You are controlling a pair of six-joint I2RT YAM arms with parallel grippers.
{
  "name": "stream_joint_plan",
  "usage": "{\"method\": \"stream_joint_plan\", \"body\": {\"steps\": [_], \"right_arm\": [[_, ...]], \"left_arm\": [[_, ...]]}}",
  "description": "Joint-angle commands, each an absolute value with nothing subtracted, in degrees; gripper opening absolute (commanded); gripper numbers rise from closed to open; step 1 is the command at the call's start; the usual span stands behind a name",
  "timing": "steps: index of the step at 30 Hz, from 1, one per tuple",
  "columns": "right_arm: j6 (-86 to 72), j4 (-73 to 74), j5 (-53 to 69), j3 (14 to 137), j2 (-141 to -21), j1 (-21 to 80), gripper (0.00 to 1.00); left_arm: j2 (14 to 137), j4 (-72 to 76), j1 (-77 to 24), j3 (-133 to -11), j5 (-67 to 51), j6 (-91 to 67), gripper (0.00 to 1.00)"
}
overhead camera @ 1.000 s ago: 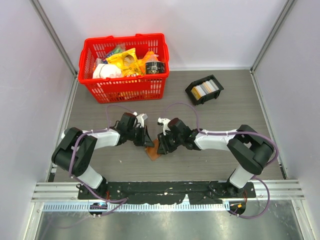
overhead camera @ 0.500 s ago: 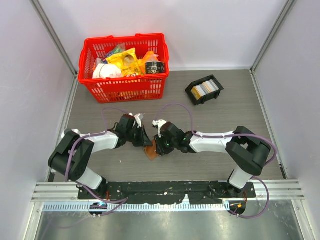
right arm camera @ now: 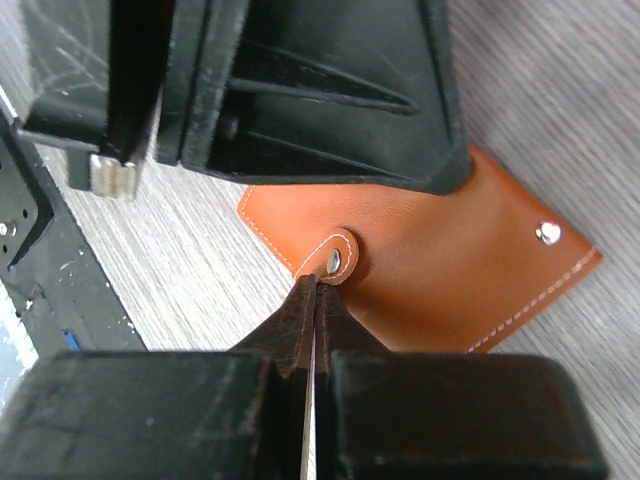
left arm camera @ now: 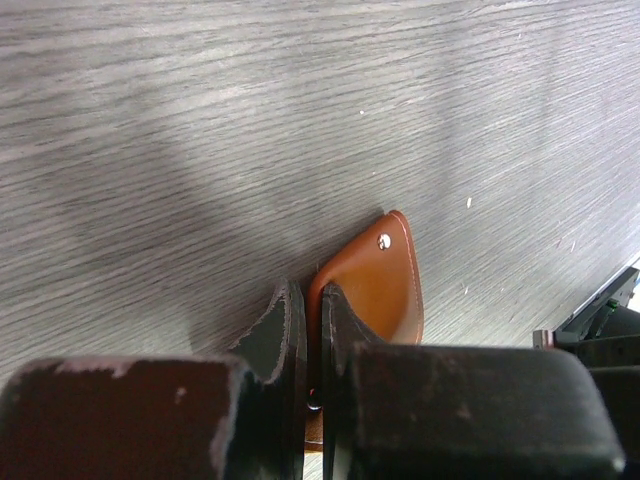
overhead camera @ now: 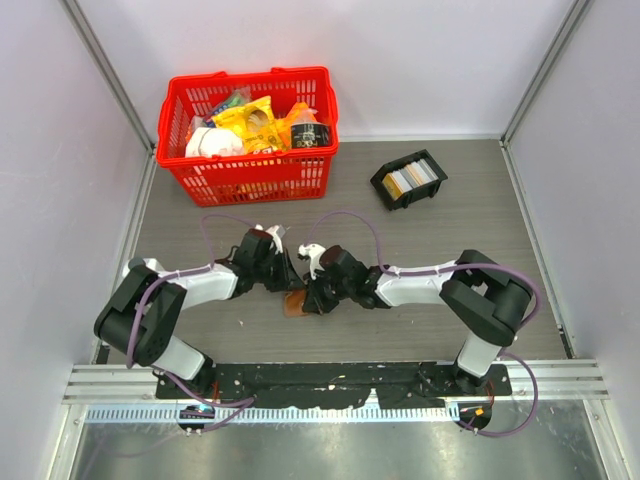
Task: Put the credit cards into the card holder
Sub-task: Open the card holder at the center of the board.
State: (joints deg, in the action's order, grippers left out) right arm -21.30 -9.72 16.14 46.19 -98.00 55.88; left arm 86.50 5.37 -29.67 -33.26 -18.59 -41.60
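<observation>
The holder (overhead camera: 296, 303) lies on the counter (overhead camera: 420, 250) at 6 o'clock, clamped by the left end effector (left arm camera: 308, 330). The right end effector (right arm camera: 313, 295) is closed on its snap tab (right arm camera: 335, 257). Next, the tab probably needs to be pulled open.

Both black six-jointed arms reach inward from their bases, forearms low and converging near the table's middle. The left arm's black two-finger gripper (left arm camera: 305, 340) has its jaws pressed nearly together, pointing down and forward. The right arm's black two-finger gripper (right arm camera: 312, 300) is likewise pinched tight, fingertips (right arm camera: 298, 312) meeting at a narrow seam.
</observation>
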Motion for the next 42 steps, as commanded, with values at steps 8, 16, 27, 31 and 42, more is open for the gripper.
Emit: {"method": "stream_joint_plan", "body": {"steps": [8, 16, 27, 31, 42], "right_arm": [[-22.3, -10.9, 23.26, 45.88, -102.92, 61.44, 0.01], [-39.35, -23.88, 17.49, 41.22, -105.29, 58.45, 0.21], [-44.65, -17.14, 6.25, 43.5, -105.91, 56.78, 0.23], [-34.5, -18.28, 11.07, 45.0, -105.56, 57.74, 0.04], [-11.53, -12.14, 17.48, 46.76, -99.76, 62.31, 0.04]], "left_arm": [[88.51, 5.27, -31.38, -31.82, -8.35, -45.88, 0.0], [85.17, 7.03, -31.9, -27.95, -10.02, -47.99, 0.0], [81.48, 6.33, -34.54, -24.52, -7.83, -50.45, 0.0], [80.24, 5.54, -34.54, -24.17, -6.51, -50.98, 0.0], [82.44, 2.2, -34.54, -26.63, -1.94, -53.26, 0.0]]}}
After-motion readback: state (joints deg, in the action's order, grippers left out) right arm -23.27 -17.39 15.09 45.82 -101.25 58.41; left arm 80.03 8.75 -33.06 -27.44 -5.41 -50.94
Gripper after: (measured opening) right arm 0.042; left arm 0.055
